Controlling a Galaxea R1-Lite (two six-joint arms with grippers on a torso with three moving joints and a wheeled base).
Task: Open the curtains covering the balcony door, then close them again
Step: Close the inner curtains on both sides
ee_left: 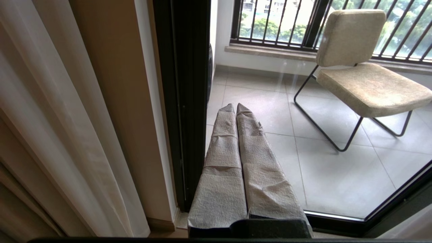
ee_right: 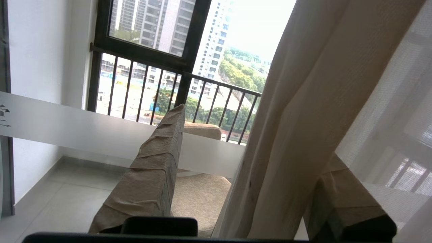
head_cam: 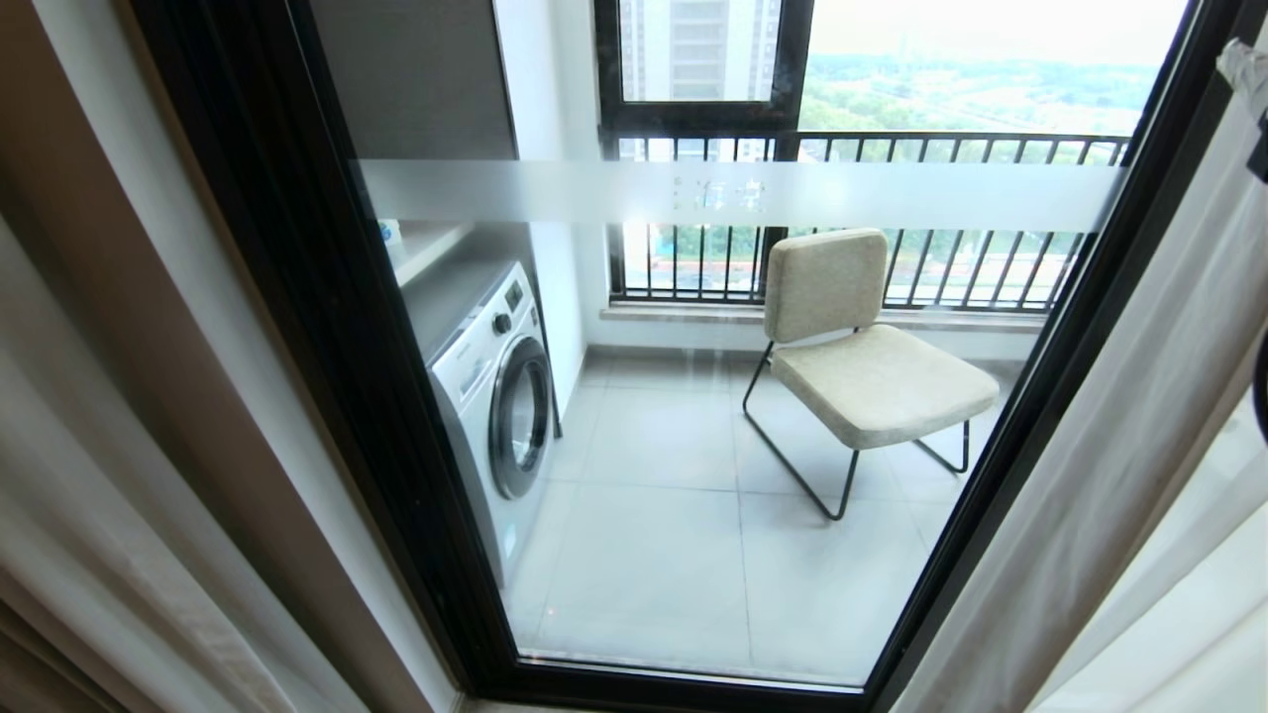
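Right wrist view has the right gripper (ee_right: 249,175) nearest: its two wrapped fingers (ee_right: 152,175) stand well apart, and the beige curtain (ee_right: 303,111) hangs down between them. Neither finger clearly pinches the cloth; one sits behind a fold at lower right, so I cannot tell whether it touches. In the head view only a scrap of this gripper shows at the upper right edge.

Left wrist view shows the left gripper (ee_left: 235,108) low in the frame with its fingers pressed together on nothing, pointing toward the balcony floor.

Farther off, the glass is uncovered: drapes are bunched at the left edge and right edge of the head view, with a washer (head_cam: 495,406) and chair (head_cam: 862,347) beyond on the balcony.

Risk, as I judge it: with the jaws this wide, the fabric could slide out as the arm moves, or only the sheer (ee_right: 388,101) could be caught, leaving the thick layer behind when closing.
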